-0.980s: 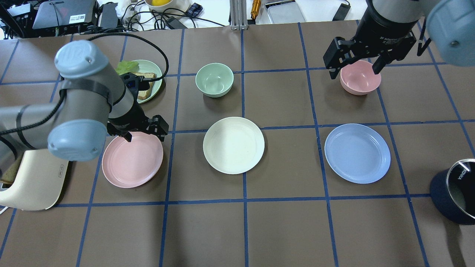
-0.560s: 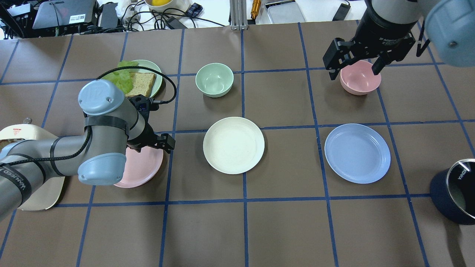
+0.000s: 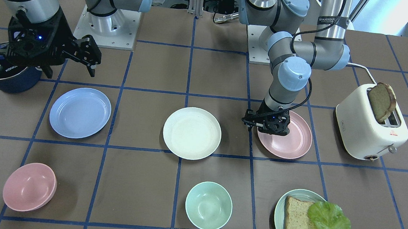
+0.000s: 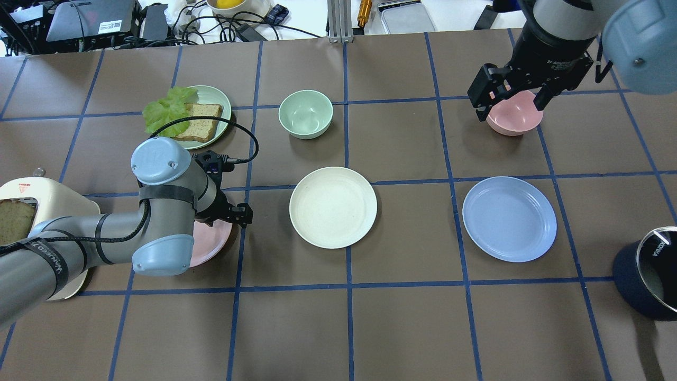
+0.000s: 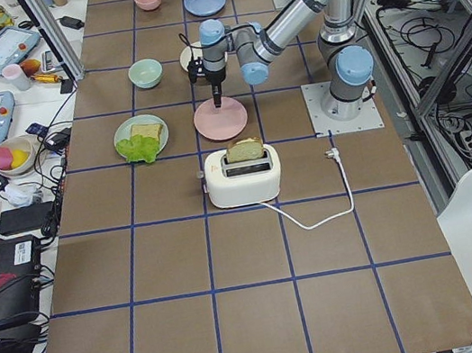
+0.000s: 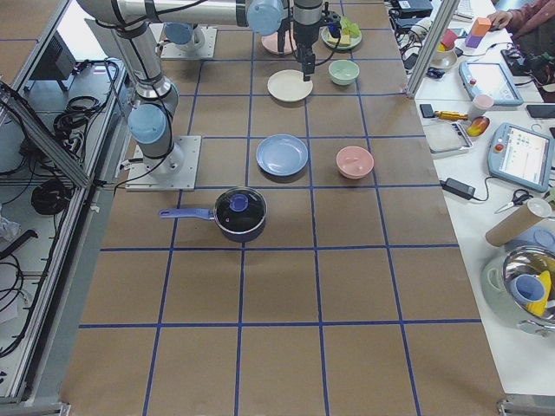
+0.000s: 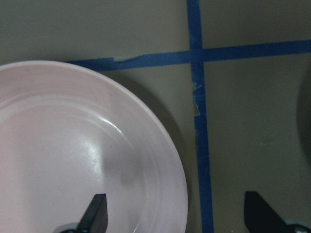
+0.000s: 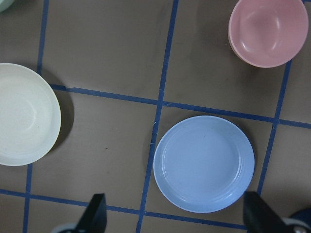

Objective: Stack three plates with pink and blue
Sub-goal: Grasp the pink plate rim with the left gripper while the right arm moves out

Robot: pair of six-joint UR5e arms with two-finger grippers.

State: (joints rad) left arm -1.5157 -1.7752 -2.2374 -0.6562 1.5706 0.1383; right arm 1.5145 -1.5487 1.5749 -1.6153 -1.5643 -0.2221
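The cream-white plate (image 4: 333, 207) lies mid-table, the pale pink plate (image 4: 211, 238) to its left and the light blue plate (image 4: 509, 218) to its right, all flat and apart. My left gripper (image 4: 232, 214) is open and low at the pink plate's rim nearest the cream plate. In the left wrist view one fingertip (image 7: 95, 213) is over the pink plate (image 7: 73, 155) and the other is outside its rim. My right gripper (image 4: 510, 100) is open, empty and high; its wrist view looks down on the blue plate (image 8: 204, 162) and the cream plate (image 8: 24, 114).
A toaster (image 3: 370, 127) with bread stands beside the pink plate. A pale green plate (image 4: 225, 103) with bread and lettuce, a mint bowl (image 4: 305, 114) and a pink bowl (image 4: 515, 119) sit in the far row. A dark blue pot (image 4: 645, 275) stands at the right edge.
My left arm has moved down, bringing the gripper low over the pink plate's right rim. The right gripper has shifted slightly to the right. The plates have not moved.
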